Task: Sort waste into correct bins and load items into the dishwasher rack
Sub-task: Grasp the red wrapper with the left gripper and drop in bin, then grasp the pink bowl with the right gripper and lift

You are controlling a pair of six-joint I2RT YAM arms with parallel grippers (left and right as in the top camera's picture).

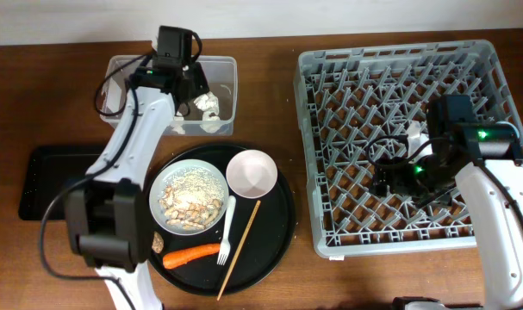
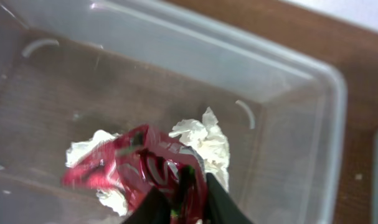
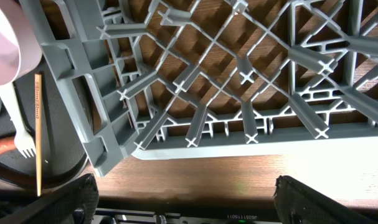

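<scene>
From above, the left claw (image 1: 195, 93) hangs over the clear tub (image 1: 123, 62) at the far left, and the right claw (image 1: 382, 174) is over the grey rack (image 1: 373, 50) on the right. The left wrist camera shows that claw pinched shut on the red-and-silver foil wrapper (image 2: 136, 165), just above the crumpled napkins (image 2: 204, 140) lying in the tub. The right wrist camera shows its claw spread wide and empty above the rack's grid, with the chopstick (image 3: 38, 137) and the fork (image 3: 20, 134) beyond the rack's left edge.

Crumpled red wrapper (image 2: 136, 165) — over napkins (image 2: 204, 140) in tub (image 2: 288, 81).
</scene>
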